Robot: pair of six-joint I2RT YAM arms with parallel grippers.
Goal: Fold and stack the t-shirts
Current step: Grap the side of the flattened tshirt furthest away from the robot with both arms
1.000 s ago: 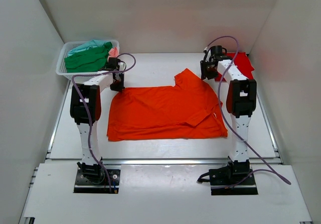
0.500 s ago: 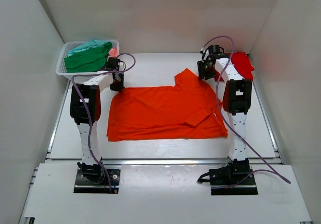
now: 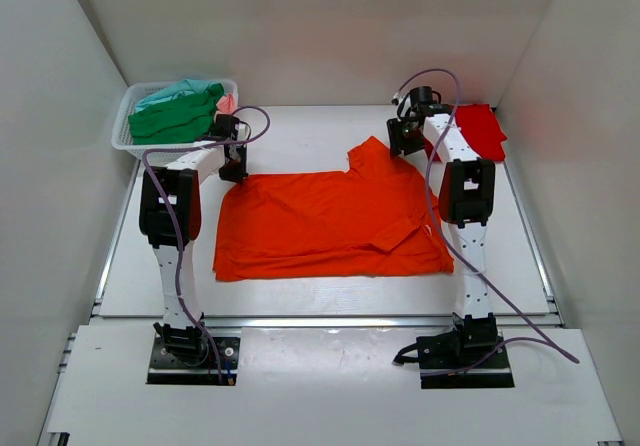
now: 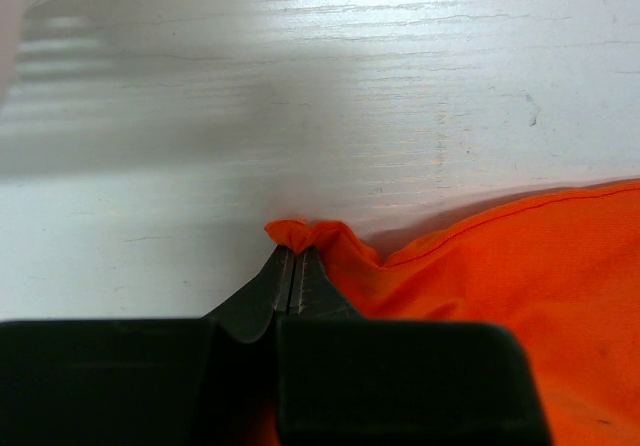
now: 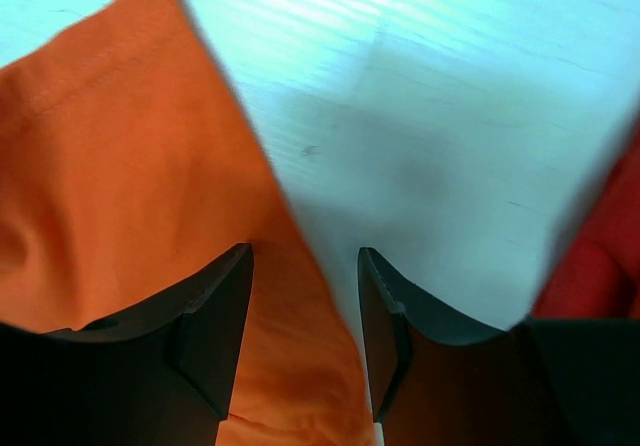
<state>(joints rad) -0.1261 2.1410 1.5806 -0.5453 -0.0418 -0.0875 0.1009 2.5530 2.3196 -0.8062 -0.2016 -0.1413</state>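
A bright orange t-shirt lies spread flat in the middle of the table. My left gripper is at its far left corner, shut on a small pinch of the orange cloth. My right gripper hovers over the shirt's far right sleeve, jaws open. In the right wrist view the orange edge runs between the open fingers. A deeper red t-shirt lies at the back right, just beyond the right gripper.
A white mesh basket at the back left holds green, teal and pink t-shirts. White walls close in both sides and the back. Bare white table stretches behind the orange shirt.
The right gripper has shifted left and slightly farther back over the orange sleeve, and its jaws have widened a little. The left gripper and the shirt have stayed put.
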